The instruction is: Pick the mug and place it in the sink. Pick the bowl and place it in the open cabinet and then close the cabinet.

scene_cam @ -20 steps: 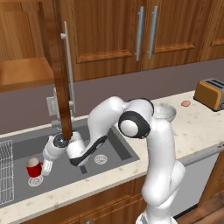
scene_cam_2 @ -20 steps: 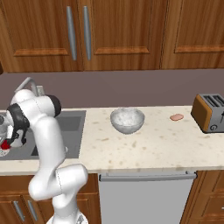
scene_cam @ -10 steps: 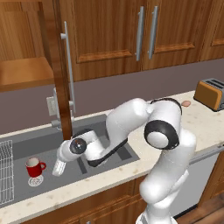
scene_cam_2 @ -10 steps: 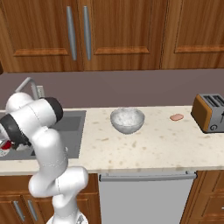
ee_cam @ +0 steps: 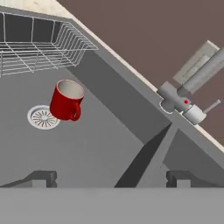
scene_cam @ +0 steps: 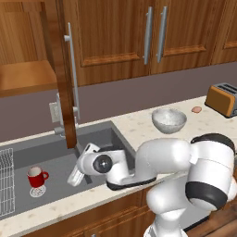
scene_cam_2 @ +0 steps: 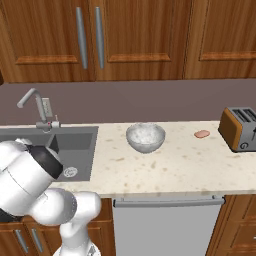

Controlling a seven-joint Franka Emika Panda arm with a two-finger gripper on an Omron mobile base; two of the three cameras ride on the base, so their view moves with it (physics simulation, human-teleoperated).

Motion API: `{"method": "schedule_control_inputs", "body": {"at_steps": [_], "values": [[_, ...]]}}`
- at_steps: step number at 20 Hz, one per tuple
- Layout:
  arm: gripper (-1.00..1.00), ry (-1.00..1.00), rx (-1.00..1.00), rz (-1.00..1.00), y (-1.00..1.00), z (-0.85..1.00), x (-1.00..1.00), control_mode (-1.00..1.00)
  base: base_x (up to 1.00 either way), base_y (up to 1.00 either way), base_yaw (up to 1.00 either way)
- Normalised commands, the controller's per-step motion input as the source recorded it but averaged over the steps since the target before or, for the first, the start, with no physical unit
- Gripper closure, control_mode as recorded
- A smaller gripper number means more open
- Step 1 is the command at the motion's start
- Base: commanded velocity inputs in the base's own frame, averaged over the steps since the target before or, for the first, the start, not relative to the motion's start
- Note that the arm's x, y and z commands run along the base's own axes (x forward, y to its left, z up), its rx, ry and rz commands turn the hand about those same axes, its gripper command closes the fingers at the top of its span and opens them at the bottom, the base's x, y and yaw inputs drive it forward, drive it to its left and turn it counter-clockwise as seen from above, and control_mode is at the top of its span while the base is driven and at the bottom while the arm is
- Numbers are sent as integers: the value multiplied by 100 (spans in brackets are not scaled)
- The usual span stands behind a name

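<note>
Hand view is showing the mug [ee_cam: 65, 100] sitting beside the sink [ee_cam: 109, 148] drain, gripper [ee_cam: 109, 177] jaws gaping wide and empty, so reaching for the bowl [scene_cam: 169, 120] is coming next

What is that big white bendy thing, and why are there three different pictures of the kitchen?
The white thing is a robot arm. At its end is a gripper with two small fingers, like a hand. Right now the fingers are open and hold nothing.

Two pictures come from cameras behind the arm, one on its left and one on its right, so you see the same kitchen from two sides. The third camera sits on the hand and looks where the fingers point, down into the sink.

In the sink stands a red mug, right beside a round drain, next to a white wire rack. On the counter are a speckled bowl, a toaster and a small pink thing I can't make out. Above the sink a cabinet has its door open.
</note>
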Motion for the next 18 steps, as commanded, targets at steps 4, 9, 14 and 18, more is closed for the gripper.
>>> {"method": "schedule_control_inputs", "body": {"at_steps": [4,9,14,18], "values": [[-100,18,0,-23,-26,100,-14,-100,0,0,0],[-100,28,2,-17,-20,100,-17,-100,0,0,0],[-100,29,2,-9,-1,100,-3,-100,0,0,0],[-100,29,3,-12,-8,100,0,-100,0,0,0]]}}
